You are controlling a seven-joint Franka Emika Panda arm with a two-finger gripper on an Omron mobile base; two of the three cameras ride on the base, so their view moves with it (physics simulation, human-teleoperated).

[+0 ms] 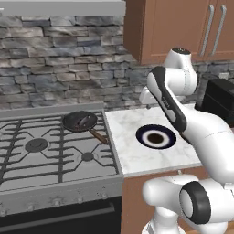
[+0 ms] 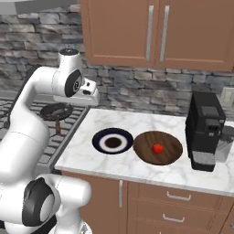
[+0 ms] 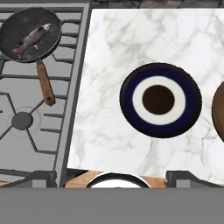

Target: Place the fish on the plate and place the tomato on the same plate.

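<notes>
The fish [image 3: 33, 38], small and grey-brown, lies in a black frying pan [image 3: 13, 30] on the stove's back burner; it also shows as the fish [image 1: 83, 121]. The plate [image 3: 131, 113], with its navy rim, white ring and brown centre, sits on the marble counter just right of the stove, plate [image 2: 97, 141]. The tomato [image 2: 158, 148] rests on a round brown board [image 2: 171, 155] right of the plate. My gripper [image 3: 111, 178] hangs high over the counter's front, looking down, open, with nothing between its fingers.
The pan's wooden handle [image 3: 45, 84] points toward the counter's front. A black coffee machine [image 2: 205, 131] stands at the right of the counter. Wooden cabinets [image 2: 151, 32] hang above the stone wall. The stove grates [image 1: 36, 146] fill the left.
</notes>
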